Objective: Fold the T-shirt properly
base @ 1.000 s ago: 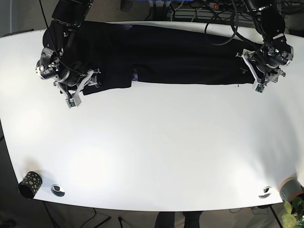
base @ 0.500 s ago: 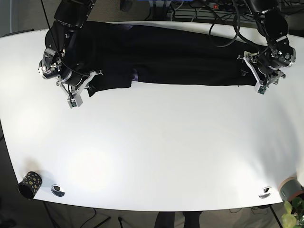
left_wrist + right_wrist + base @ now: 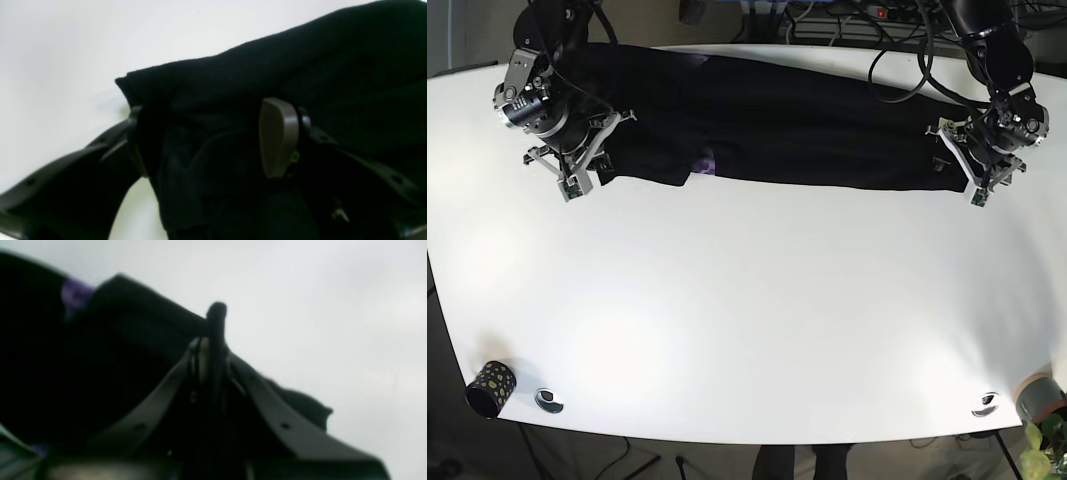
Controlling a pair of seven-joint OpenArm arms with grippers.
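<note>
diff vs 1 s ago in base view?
The right claw, shut on the black T-shirt, pulled its end toward the table's far edge. Most of the shirt's near hem moved slightly the other way. The left claw barely moved. The white table and the small items at its near edge stayed put.

Your right gripper (image 3: 213, 340) fills this blurred close-up, its two grey fingers (image 3: 200, 355) pressed together on a thin fold of the black fabric T-shirt (image 3: 110, 350). A small purple patch (image 3: 75, 295) shows at upper left. The white counter (image 3: 333, 306) lies behind.
</note>
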